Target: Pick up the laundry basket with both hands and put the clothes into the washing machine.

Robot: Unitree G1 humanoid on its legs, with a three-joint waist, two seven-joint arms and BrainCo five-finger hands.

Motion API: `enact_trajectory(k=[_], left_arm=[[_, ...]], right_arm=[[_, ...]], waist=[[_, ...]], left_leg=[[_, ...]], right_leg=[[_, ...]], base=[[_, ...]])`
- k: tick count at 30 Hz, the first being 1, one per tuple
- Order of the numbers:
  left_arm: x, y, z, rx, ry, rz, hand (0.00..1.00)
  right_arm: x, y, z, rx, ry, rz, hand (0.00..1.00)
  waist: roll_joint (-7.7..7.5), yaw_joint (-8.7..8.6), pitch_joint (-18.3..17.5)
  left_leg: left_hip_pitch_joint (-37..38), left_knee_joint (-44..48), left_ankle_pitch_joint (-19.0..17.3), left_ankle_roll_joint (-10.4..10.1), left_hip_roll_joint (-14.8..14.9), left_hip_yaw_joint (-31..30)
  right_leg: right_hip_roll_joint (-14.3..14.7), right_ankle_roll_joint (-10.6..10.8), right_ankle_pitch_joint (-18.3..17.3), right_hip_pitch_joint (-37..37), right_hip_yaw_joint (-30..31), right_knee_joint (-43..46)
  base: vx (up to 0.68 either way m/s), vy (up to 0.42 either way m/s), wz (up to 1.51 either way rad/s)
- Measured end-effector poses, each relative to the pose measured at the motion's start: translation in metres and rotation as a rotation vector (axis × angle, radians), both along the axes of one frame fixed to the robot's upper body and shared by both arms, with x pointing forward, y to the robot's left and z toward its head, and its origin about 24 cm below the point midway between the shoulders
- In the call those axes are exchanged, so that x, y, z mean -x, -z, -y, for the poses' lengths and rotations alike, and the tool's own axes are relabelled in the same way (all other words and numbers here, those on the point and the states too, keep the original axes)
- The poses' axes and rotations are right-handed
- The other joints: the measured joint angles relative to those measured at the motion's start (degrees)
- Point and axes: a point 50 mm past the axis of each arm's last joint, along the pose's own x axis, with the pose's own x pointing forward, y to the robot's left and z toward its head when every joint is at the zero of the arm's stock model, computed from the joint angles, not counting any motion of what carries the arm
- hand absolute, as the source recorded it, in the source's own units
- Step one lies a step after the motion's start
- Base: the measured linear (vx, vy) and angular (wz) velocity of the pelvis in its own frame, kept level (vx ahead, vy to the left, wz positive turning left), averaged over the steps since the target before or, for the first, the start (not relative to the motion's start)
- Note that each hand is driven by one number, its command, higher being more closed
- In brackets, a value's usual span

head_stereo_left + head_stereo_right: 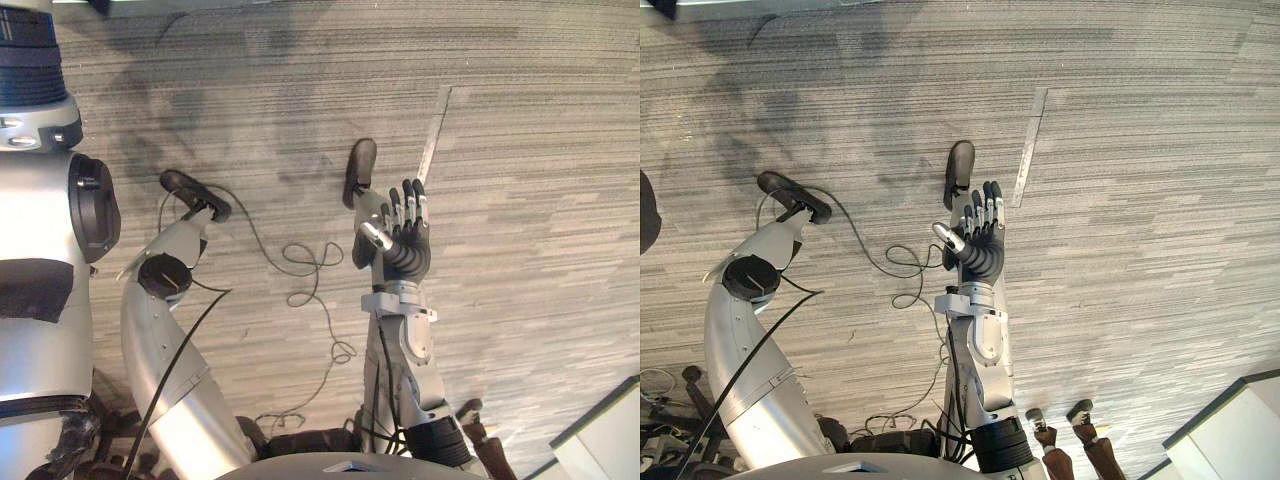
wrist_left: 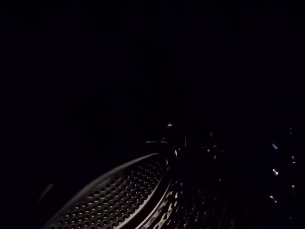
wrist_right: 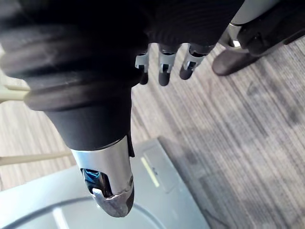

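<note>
In the left eye view the right hand (image 1: 400,240) stands in the middle of the frame over the striped floor (image 1: 520,150). Its fingers are straight and spread, and it holds nothing, so it carries no basket. At the upper left edge the dark ribbed cover of the left arm (image 1: 25,60) goes out of the frame. I cannot tell how the left hand's fingers are. In the lower right corner there is a pale box corner, probably other furniture (image 1: 605,435).

The right eye view gives the same scene, with the right hand a little more to the left.

The left wrist view is almost all dark. In the lower middle I see a curved metal wall with many small holes, the drum (image 2: 119,191). It is too dark to tell if clothes lie there.

In the right wrist view the fingers (image 3: 163,64) and the thumb (image 3: 107,171) are relaxed, with a grey panel (image 3: 162,191) beyond them at the bottom.

I judge that the task is late: the left hand seems to be inside the drum, at the loading step. Whether all clothes are in, I cannot say.
</note>
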Motion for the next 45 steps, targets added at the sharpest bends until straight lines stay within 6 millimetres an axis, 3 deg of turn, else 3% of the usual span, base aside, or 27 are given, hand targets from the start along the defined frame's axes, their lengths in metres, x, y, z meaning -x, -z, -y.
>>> enact_trajectory(k=[6,7,9,10,11,13,14,17,19,23,25,28,30,32,35,37,45], left_arm=[[-0.006,0.007,0.018,-0.046,-0.029,-0.017,1.00],[-0.007,0.008,0.024,-0.085,-0.061,-0.020,0.00],[-0.010,0.007,0.036,-0.200,-0.193,-0.046,0.00],[-0.013,0.004,0.048,-0.356,-0.438,-0.071,0.00],[-0.014,0.003,0.052,-0.416,-0.532,-0.074,0.00],[-0.018,0.002,0.055,-0.574,-0.882,-0.083,0.00],[-0.028,0.004,0.052,-0.683,-1.150,-0.109,0.00],[-0.048,0.010,0.040,-0.786,-1.409,-0.214,0.00],[-0.062,0.021,0.028,-0.845,-1.486,-0.289,0.00],[-0.084,0.041,0.003,-0.894,-1.451,-0.456,0.00],[-0.088,0.044,-0.015,-0.816,-1.330,-0.542,0.00],[-0.093,0.044,-0.036,-0.586,-0.970,-0.637,0.00],[-0.097,0.044,-0.039,-0.499,-0.757,-0.667,0.00],[-0.099,0.042,-0.035,-0.371,-0.335,-0.622,0.00],[-0.095,0.036,-0.037,-0.274,-0.086,-0.562,0.00],[-0.089,0.031,-0.043,-0.227,-0.102,-0.544,0.00],[-0.081,0.031,-0.056,-0.229,-0.648,-0.644,0.00]], right_arm=[[0.000,0.000,0.001,0.000,0.004,-0.002,0.00],[0.000,0.001,0.002,0.001,0.006,-0.004,0.00],[-0.001,0.002,0.004,-0.001,0.012,-0.008,0.00],[-0.001,0.002,0.007,-0.003,0.017,-0.003,0.00],[-0.001,0.001,0.009,0.000,0.018,0.002,0.00],[-0.002,0.002,0.014,0.004,0.014,0.016,0.00],[-0.002,0.004,0.020,-0.012,-0.003,0.024,0.00],[0.001,0.008,0.031,-0.046,0.004,0.032,0.00],[0.005,0.010,0.037,-0.050,0.011,0.038,0.00],[0.013,0.017,0.048,-0.034,0.041,0.015,0.00],[0.019,0.025,0.056,-0.004,0.051,-0.019,0.00],[0.018,0.027,0.057,0.009,0.052,-0.032,0.00],[0.018,0.027,0.058,0.009,0.059,-0.047,0.00],[0.015,0.028,0.059,0.040,0.071,-0.089,0.00],[0.011,0.029,0.060,0.085,0.088,-0.131,0.00],[0.011,0.030,0.061,0.082,0.101,-0.142,0.00],[0.011,0.032,0.060,0.127,0.073,-0.122,0.00]], waist=[[0.01,-0.31,0.00],[0.01,-0.24,0.00],[0.01,-0.17,0.00],[0.01,-0.14,0.00],[0.02,-0.11,0.00],[0.02,-0.04,0.00],[0.02,0.07,-0.01],[0.03,0.14,-0.01],[0.03,0.03,0.00],[0.03,0.09,0.00],[0.03,0.12,0.00],[0.03,0.31,0.00],[0.03,0.34,0.00],[0.03,0.48,0.00],[0.03,0.53,0.00],[0.03,0.55,0.00],[0.03,0.63,0.00]], left_leg=[[0.01,-1.23,0.31,0.25,-0.86,0.02],[0.08,-1.64,0.46,0.21,-1.01,0.06],[0.41,-2.73,1.03,0.35,-1.45,0.21],[0.49,-3.01,1.44,0.36,-1.67,0.21],[0.50,-3.06,1.51,0.35,-1.66,0.20],[0.98,-3.14,1.56,0.31,-1.58,0.35],[1.66,-3.24,1.58,0.28,-1.30,0.46],[2.33,-4.17,2.08,-0.15,-1.24,0.79],[2.37,-4.40,2.27,-0.32,-0.96,0.87],[2.63,-5.01,2.67,-0.46,-0.57,1.44],[2.74,-5.17,2.70,-0.50,-0.27,1.73],[2.99,-5.80,2.96,-0.73,-0.05,2.17],[3.01,-6.27,3.33,-0.74,-0.11,2.16],[3.02,-7.06,4.01,-0.75,-0.42,2.00],[3.02,-7.08,4.20,-0.81,-0.42,1.52],[3.03,-7.12,4.31,-0.78,-0.42,1.40],[3.20,-9.41,5.95,-0.58,-0.94,1.57]], right_leg=[[-0.49,0.01,-0.01,0.22,-0.11,-0.54],[-0.53,0.00,0.09,0.41,-0.23,-0.97],[-0.67,-0.06,0.40,0.84,-0.55,-1.82],[-0.73,-0.12,0.49,0.96,-0.80,-2.08],[-0.73,-0.14,0.50,0.96,-0.86,-2.06],[-0.66,-0.20,0.54,1.09,-0.84,-1.97],[-0.34,-0.30,0.60,1.72,-0.80,-2.24],[0.06,-0.76,0.92,2.02,-0.76,-2.96],[0.49,-0.94,1.13,1.98,-0.75,-3.32],[1.02,-1.16,1.47,1.88,-0.71,-4.02],[1.37,-1.22,1.72,1.89,-0.63,-4.56],[1.86,-1.36,2.48,2.06,-0.49,-5.75],[1.92,-1.45,2.64,2.16,-0.70,-6.05],[1.89,-1.61,2.87,2.31,-1.03,-6.38],[1.92,-1.76,2.99,2.64,-1.33,-6.41],[1.93,-1.76,3.18,2.79,-1.41,-6.53],[1.96,-2.16,4.52,3.39,-2.24,-8.60]], base=[[-0.01,0.027,0.07],[-0.01,0.027,0.05],[-0.01,0.025,0.06],[-0.01,0.017,0.05],[0.00,0.000,0.00],[-0.01,0.003,-0.04],[-0.02,0.006,-0.07],[-0.03,0.008,-0.06],[-0.03,0.009,-0.11],[-0.02,0.009,-0.07],[-0.02,0.014,-0.10],[-0.03,0.019,-0.11],[-0.01,0.004,0.02],[-0.03,0.008,0.05],[-0.01,0.003,0.01],[-0.02,0.008,0.00],[-0.01,0.006,0.01]])
